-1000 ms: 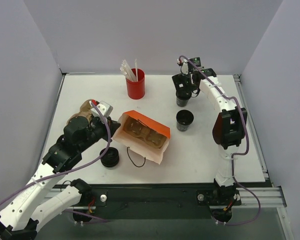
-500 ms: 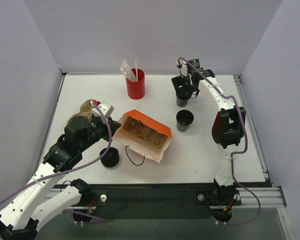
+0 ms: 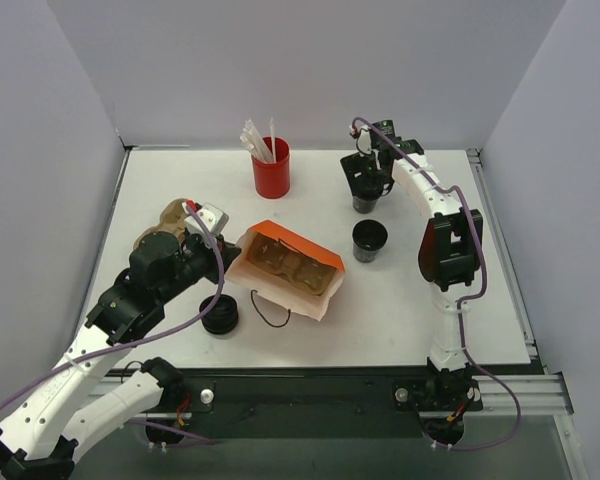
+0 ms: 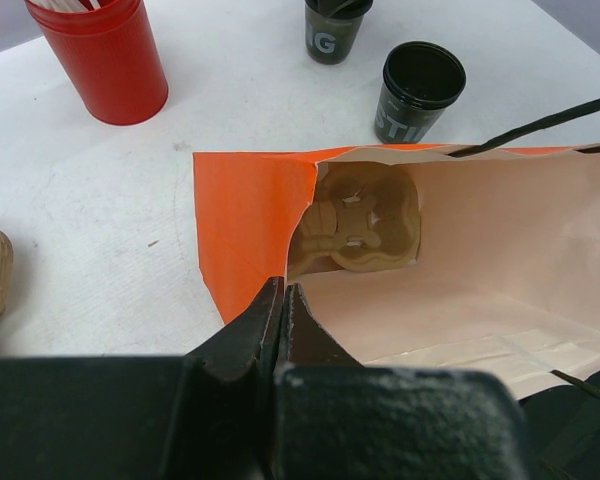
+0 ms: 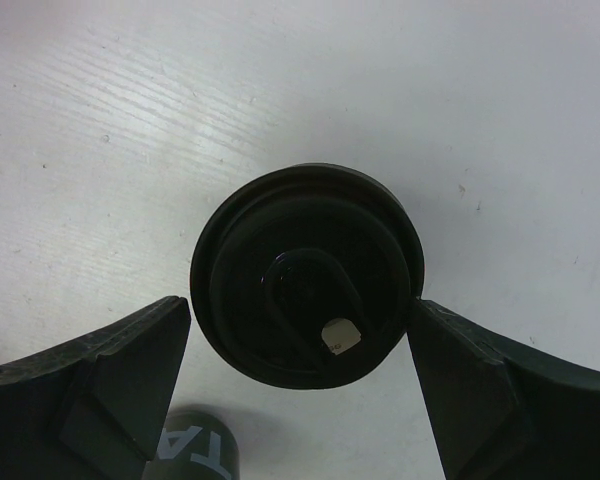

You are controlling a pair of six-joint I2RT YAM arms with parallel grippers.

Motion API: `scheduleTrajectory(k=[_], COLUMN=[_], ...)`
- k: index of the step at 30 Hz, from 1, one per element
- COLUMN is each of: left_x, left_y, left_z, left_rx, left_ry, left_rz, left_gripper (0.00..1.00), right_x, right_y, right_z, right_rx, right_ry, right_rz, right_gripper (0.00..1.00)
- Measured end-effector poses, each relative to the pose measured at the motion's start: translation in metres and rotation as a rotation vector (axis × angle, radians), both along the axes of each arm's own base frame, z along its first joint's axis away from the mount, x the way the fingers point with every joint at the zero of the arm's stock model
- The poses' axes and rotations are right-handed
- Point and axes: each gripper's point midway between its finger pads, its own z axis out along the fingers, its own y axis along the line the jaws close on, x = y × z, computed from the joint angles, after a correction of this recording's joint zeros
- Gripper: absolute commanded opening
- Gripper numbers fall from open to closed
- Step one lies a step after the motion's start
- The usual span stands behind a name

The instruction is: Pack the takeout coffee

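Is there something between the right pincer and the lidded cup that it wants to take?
Nothing visible. The open right pincer straddles the lidded cup from above, one side of the cup facing each jaw.

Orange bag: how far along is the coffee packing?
Done: a cardboard carrier sits inside the orange paper bag, whose mouth the left gripper pinches. In hand: the open right gripper straddles a lidded cup. Left: it and the second cup stand outside.
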Motion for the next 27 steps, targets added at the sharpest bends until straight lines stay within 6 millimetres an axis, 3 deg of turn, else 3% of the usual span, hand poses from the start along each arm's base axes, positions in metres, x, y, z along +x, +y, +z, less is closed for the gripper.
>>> scheduleTrajectory(k=[13, 27], left_x=[0.002, 0.004], left_y=[-0.001, -0.002], left_z=[-0.004, -0.008], left_rx=[0.012, 0.023], left_ry=[0.010, 0.018], left_rz=[-0.001, -0.002], left_gripper=[0.00, 0.00], right_x=[0.007, 0.014], right_y=[0.002, 0.003], right_z=[0.007, 0.003], right_rx=[0.006, 0.015], right_ry=[-0.026, -0.036], right_rz=[-0.001, -0.005], right_gripper=[0.93, 0.72])
